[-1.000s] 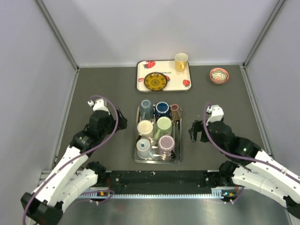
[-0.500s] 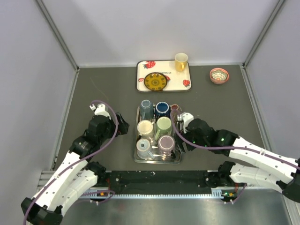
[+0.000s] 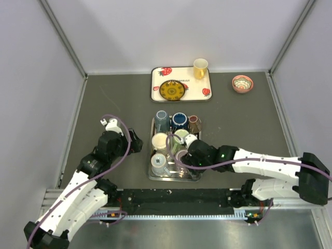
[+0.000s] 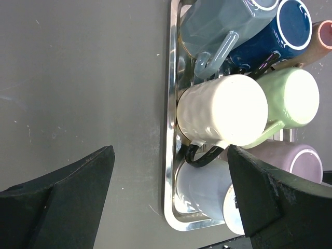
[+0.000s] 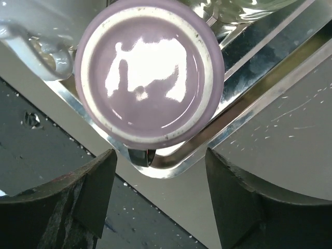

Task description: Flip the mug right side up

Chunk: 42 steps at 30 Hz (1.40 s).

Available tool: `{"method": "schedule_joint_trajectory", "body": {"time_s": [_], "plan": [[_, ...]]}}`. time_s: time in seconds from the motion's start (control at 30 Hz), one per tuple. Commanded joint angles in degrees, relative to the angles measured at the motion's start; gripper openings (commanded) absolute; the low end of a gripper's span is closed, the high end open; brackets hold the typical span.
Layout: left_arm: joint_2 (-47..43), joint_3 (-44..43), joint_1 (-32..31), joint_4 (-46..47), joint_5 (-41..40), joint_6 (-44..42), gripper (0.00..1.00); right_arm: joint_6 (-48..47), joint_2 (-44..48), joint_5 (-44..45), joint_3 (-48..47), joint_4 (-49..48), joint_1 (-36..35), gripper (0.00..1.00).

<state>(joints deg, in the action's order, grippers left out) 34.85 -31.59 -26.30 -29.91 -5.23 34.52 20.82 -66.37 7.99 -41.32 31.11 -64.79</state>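
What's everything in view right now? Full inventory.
metal tray: 1, silver, table centre
mugs: 7, light blue, dark blue, brown, cream, green, lavender, white, in metal tray
strawberry tray: 1, white, far centre
plate: 1, yellow-and-dark patterned, on strawberry tray
yellow mug: 1, yellow, on strawberry tray's far right corner
bowl: 1, pink patterned, far right
left arm: 1, white and black, jaws open, left of metal tray
right arm: 1, white and black, jaws open over lavender mug

- Lilac mug (image 5: 149, 85) — cream-ringed base, near right in the silver tray (image 4: 171, 129).
- Middle row: cream mug (image 4: 223, 110), pale green mug (image 4: 290, 98).
- Far row: light blue mug (image 4: 218, 23), navy mug (image 4: 282, 28).
- Far white tray (image 3: 194, 88) — red strawberries; yellow mug (image 3: 200, 67); black plate (image 3: 172, 90), yellow pattern.
- Far right: pink bowl (image 3: 242, 83), ringed pattern.
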Motion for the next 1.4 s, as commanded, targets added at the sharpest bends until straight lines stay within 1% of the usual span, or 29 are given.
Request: {"method": "schedule_joint_trajectory", "body": {"time_s": [0.0,0.13,0.27,0.7,1.03,1.13,1.23,1.27,1.3,1.33,1.37], "plan": [[-1.36,0.13,-0.06,1.96,-1.09,-0.86,0.95,0.89,-2.8,2.82,-3.85,-4.22,-0.95,0.68],[-1.54,0.22,-0.06,1.79,-1.71,-0.86,0.95,0.01,-4.47,3.17,-5.43,-4.57,-0.95,0.64],[-1.63,0.31,-0.06,1.52,-1.62,-0.69,0.95,-0.43,-6.66,2.82,-6.32,-4.4,-1.04,0.57],[-2.15,0.48,-0.06,1.17,-1.53,-0.33,0.95,-0.08,-8.34,2.73,-6.4,-4.31,-1.04,0.4],[-1.98,0.66,0.02,1.35,-1.27,-0.07,0.95,0.54,-10.01,3.44,-6.67,-3.43,-1.04,0.33],[-1.98,0.83,-0.06,1.43,-1.27,0.02,0.94,0.89,-10.71,3.61,-6.67,-3.43,-1.12,0.29],[-2.24,1.01,-0.06,1.35,-1.18,0.1,0.94,1.33,-10.71,4.14,-6.76,-3.25,-1.04,0.23],[-2.42,0.92,-0.06,1.35,-1.09,0.11,0.94,1.59,-10.71,4.66,-6.76,-3.17,-1.12,0.13],[-2.51,0.92,-0.06,1.35,-1.09,0.02,0.94,1.85,-10.71,4.93,-6.76,-2.9,-1.04,0.07],[-2.59,1.01,-0.06,1.35,-1.09,0.11,0.94,2.29,-10.62,5.28,-6.84,-2.73,-1.04,0.02],[-2.77,0.92,-0.06,1.35,-1.09,0.02,0.94,2.56,-10.45,5.46,-6.84,-2.38,-1.12,0.0]]}}
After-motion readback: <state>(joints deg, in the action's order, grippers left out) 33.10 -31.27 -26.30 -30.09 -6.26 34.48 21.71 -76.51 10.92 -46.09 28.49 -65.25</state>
